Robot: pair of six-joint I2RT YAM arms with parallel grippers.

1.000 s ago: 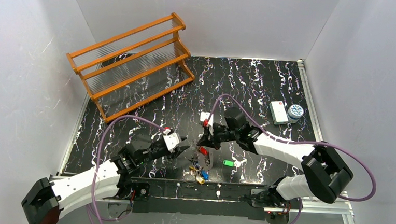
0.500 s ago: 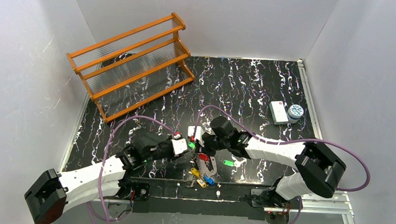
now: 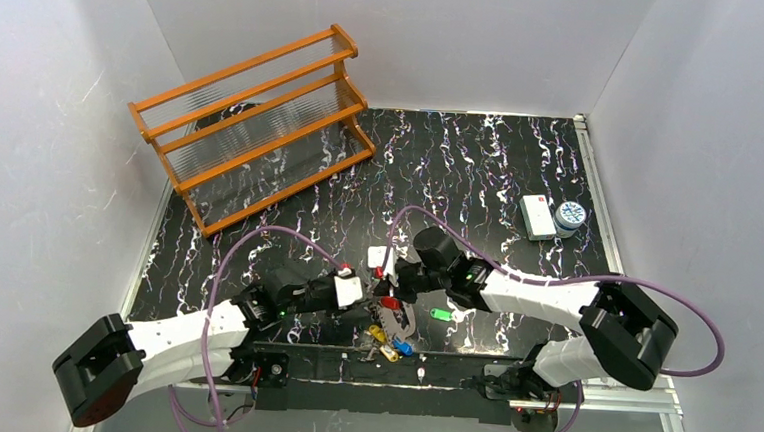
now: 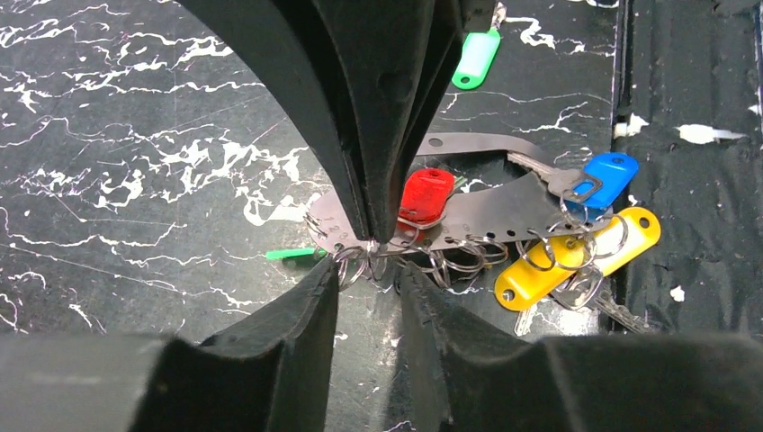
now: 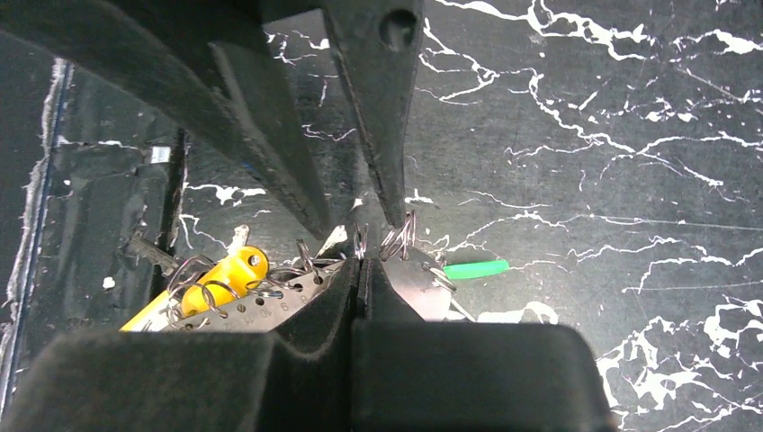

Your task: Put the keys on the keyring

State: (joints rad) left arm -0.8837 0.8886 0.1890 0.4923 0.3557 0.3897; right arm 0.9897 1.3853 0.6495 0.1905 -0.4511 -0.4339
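Keyring (image 4: 504, 211), flat grey perforated metal, in the pinch of right pincer (image 5: 360, 274); left pincer (image 4: 369, 274) slightly spread.

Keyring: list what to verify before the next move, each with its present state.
1. right gripper shut on the keyring: ok.
2. blue-tagged key and yellow-tagged key ringed onto the keyring: ok.
3. green-tagged key on the keyring: not ok, it lies apart on the table.
4. left gripper fingertips either side of the split rings at the keyring's end: ok.
5. left gripper actually gripping a ring: cannot tell.
6. second green tag attached: cannot tell.
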